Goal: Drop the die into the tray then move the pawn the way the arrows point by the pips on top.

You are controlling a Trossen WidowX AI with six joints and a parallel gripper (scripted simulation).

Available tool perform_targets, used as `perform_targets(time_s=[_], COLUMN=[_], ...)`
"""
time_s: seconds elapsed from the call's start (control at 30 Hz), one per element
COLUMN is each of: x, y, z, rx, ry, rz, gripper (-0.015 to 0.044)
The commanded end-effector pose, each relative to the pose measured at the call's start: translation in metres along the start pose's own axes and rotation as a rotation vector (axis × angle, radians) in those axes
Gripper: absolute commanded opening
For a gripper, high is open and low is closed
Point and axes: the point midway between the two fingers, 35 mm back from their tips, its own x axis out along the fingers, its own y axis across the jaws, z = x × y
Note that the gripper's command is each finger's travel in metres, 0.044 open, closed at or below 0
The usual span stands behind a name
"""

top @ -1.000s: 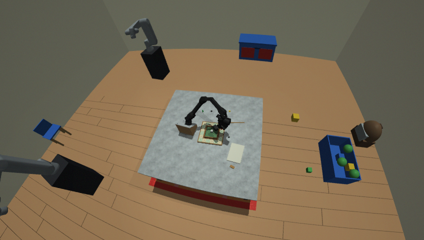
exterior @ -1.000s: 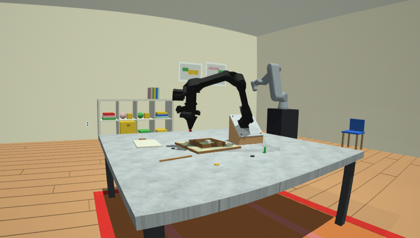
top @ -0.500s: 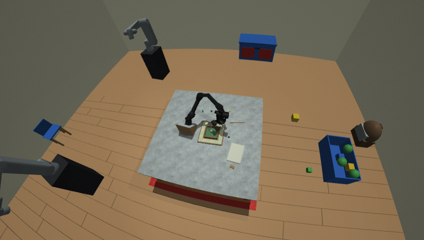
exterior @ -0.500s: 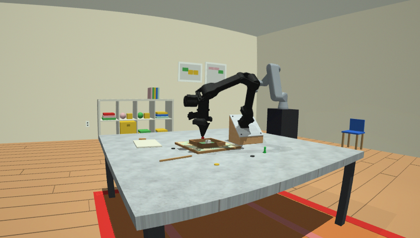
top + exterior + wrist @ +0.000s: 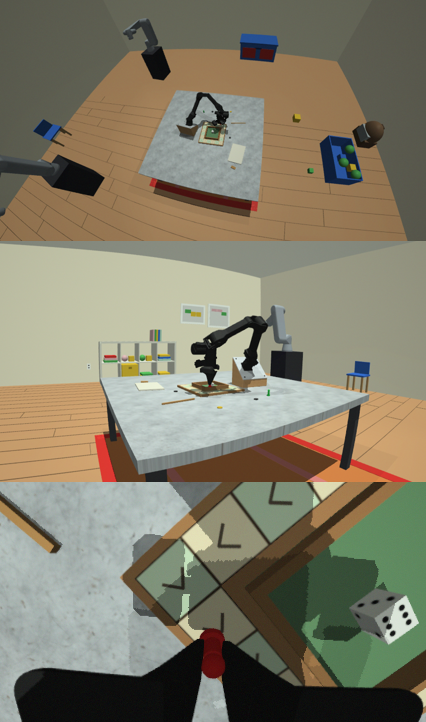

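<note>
Black hand (image 5: 212, 657) pinches the small red pawn (image 5: 212, 652) upright — low over a beige arrow square (image 5: 220, 619) just outside the green-felt tray's (image 5: 350, 647) corner — white die (image 5: 385, 614) lies right.

On the tabletop (image 5: 209, 426) there is one board (image 5: 211, 134) with one green tray (image 5: 350, 572) at its middle, one white die (image 5: 385, 615), one red pawn (image 5: 212, 652) and one green pawn (image 5: 268, 392) toward the right of the exterior view. Also counted there: two black discs (image 5: 255, 398), one yellow disc (image 5: 219, 407), one wooden stick (image 5: 178, 401), one cream sheet (image 5: 236, 153) and one small wooden block (image 5: 233, 167). In the wrist view two arrow squares (image 5: 227, 532) show whole near the upper middle.
</note>
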Motion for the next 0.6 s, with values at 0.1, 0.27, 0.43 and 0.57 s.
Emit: perform_targets(time_s=[0.1,0.27,0.43,0.57], x=[0.017,0.017,0.023,0.03], y=[-0.004,-0.004,-0.004,-0.004], z=[-0.003,-0.003,-0.003,-0.003], rx=[0.01,0.01,0.01,0.01], ry=[0.012,0.012,0.012,0.013], rz=[-0.01,-0.01,-0.01,-0.009], gripper=[0.0,0.0,0.0,0.0])
